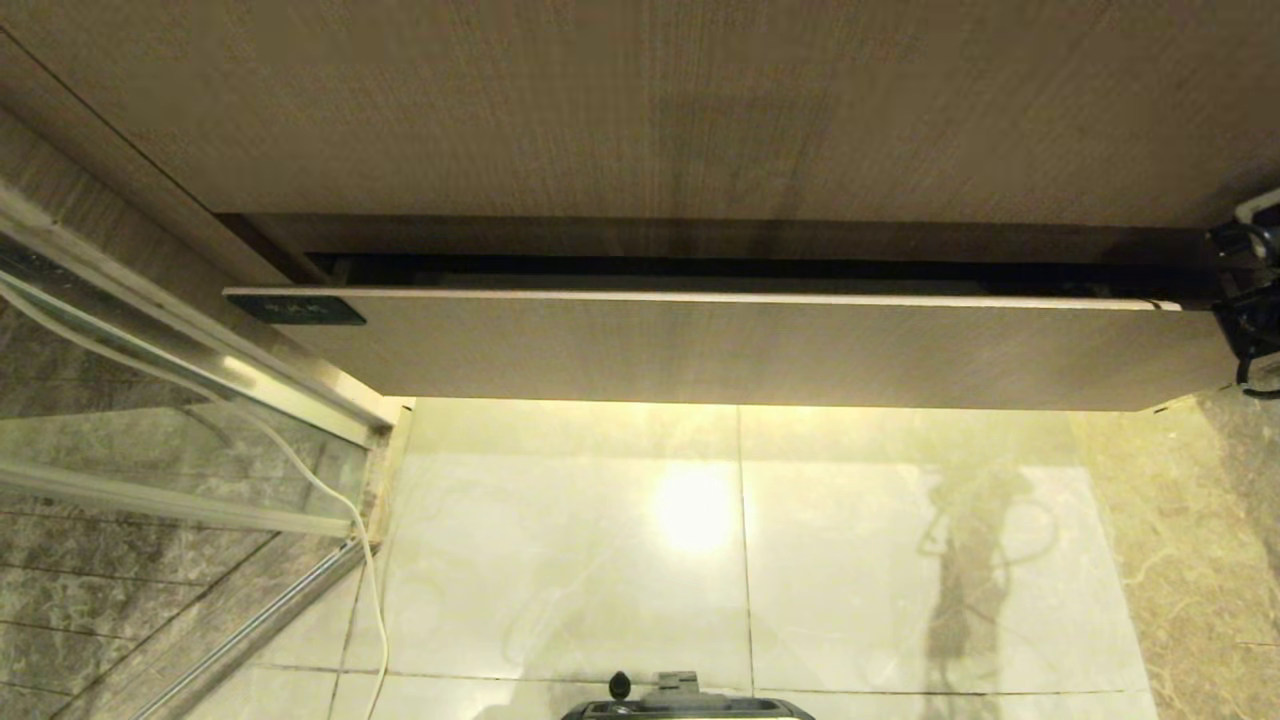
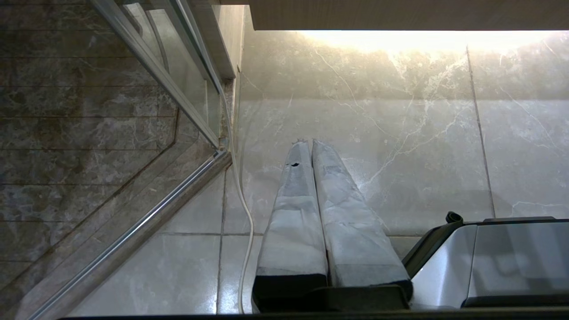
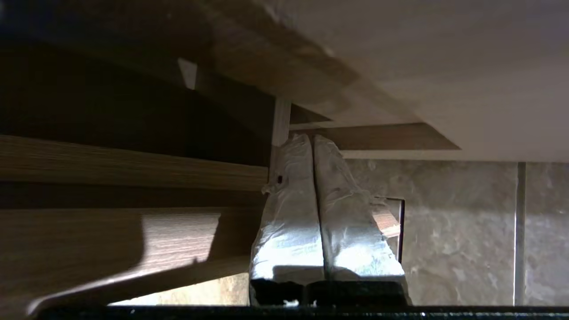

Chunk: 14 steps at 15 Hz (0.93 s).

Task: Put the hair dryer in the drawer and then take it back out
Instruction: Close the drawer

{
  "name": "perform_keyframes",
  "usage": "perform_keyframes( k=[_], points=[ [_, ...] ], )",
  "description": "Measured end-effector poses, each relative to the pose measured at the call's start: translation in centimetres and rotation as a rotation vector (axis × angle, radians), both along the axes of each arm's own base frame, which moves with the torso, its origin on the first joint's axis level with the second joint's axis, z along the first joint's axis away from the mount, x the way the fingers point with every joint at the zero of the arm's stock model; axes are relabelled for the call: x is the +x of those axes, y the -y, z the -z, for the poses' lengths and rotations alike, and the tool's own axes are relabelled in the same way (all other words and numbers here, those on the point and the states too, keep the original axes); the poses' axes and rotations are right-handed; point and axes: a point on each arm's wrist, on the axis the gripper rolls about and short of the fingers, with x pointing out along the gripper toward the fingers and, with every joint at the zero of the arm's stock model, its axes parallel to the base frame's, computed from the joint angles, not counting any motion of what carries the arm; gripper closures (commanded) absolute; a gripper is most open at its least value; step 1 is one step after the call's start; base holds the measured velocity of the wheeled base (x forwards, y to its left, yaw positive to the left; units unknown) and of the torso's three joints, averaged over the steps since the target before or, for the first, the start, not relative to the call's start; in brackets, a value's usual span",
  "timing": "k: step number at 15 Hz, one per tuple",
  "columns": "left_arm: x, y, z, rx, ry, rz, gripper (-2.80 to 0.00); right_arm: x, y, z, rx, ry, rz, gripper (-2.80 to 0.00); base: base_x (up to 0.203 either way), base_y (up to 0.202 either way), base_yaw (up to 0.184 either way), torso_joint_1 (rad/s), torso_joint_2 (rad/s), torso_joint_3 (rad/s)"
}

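Head view: drawer (image 1: 740, 350), slightly ajar, long axis across mid-frame; right tool (image 3: 313, 142) clenched, empty, at its right end, nearer arm; left tool (image 2: 310, 144) clenched, parked above floor; hair dryer not visible.

Pale marble floor (image 1: 560, 560) fills the lower head view, a bright glare at its centre. At nine o'clock a white cord (image 1: 355, 520) trails down across it beside the glass door's metal track (image 1: 250, 625).
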Motion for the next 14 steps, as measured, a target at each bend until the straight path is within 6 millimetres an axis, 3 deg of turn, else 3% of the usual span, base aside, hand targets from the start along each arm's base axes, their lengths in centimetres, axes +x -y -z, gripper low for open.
perform_keyframes(
  k=[7,14],
  points=[
    [0.0,0.0,0.0,0.0,0.0,0.001,0.0,-0.9,-0.4,-0.6,-0.01,-0.002,-0.039,0.0,0.0,0.0,0.0,0.0,0.0,0.0],
    [0.0,0.0,0.0,0.0,0.0,0.001,0.0,-5.0,-1.8,-2.7,-0.051,0.063,-0.114,0.0,0.0,0.0,0.0,0.0,0.0,0.0]
  ],
)
